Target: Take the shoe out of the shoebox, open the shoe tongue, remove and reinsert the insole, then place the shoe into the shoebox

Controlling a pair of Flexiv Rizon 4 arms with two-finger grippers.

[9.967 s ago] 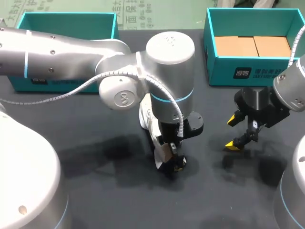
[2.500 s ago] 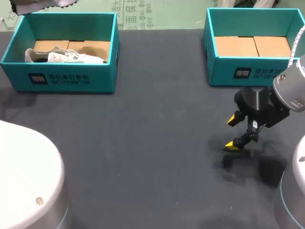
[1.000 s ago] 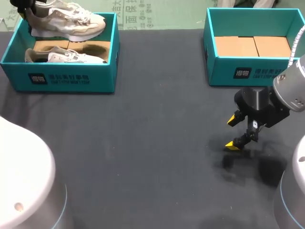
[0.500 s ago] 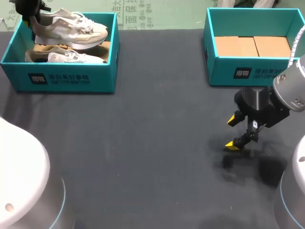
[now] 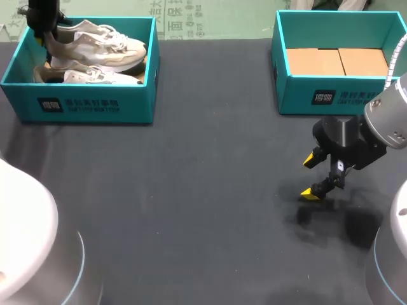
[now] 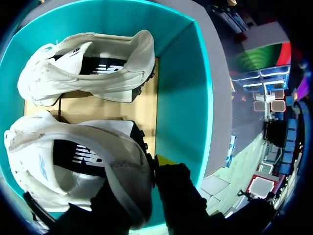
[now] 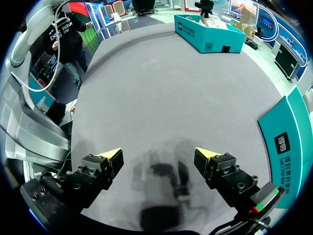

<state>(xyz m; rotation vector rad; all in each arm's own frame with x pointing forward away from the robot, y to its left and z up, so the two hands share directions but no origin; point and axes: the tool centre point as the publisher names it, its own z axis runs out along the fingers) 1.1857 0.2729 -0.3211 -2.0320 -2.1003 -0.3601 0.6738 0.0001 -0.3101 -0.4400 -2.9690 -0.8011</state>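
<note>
The shoe (image 5: 102,44) is a pale sneaker in off-white and beige panels, with white laces and a thick light sole. The left wrist view looks into its mouth (image 6: 83,161): a dark insole with white print, a padded cream collar and a black patch at the back of the heel.

It is inside the left box (image 5: 95,105), a teal box at the table's (image 5: 203,190) far left. It is beside the second shoe (image 5: 82,75), with its toe toward the box's right wall and its heel at the left end.

The left gripper (image 5: 44,22) comes down at that heel. In the wrist view, the left gripper (image 6: 149,171) has one black finger inside the collar and the other outside it, so it is pinched onto the shoe's heel rim. One yellow tip shows beside the heel.

The second shoe (image 6: 88,68), of the same make, stands upright on the cardboard floor (image 6: 146,105) beyond the held one, near the teal wall (image 6: 178,98).

The right gripper (image 5: 311,176) hangs over bare table in front of the right box (image 5: 331,98). Its fingers are spread wide with nothing between them. From its own wrist, the right gripper (image 7: 159,155) shows only dark cloth and a shadow between its yellow tips. The right box's wall (image 7: 288,142) stands just beside it, and the left box (image 7: 208,34) is far ahead across the table.
</note>
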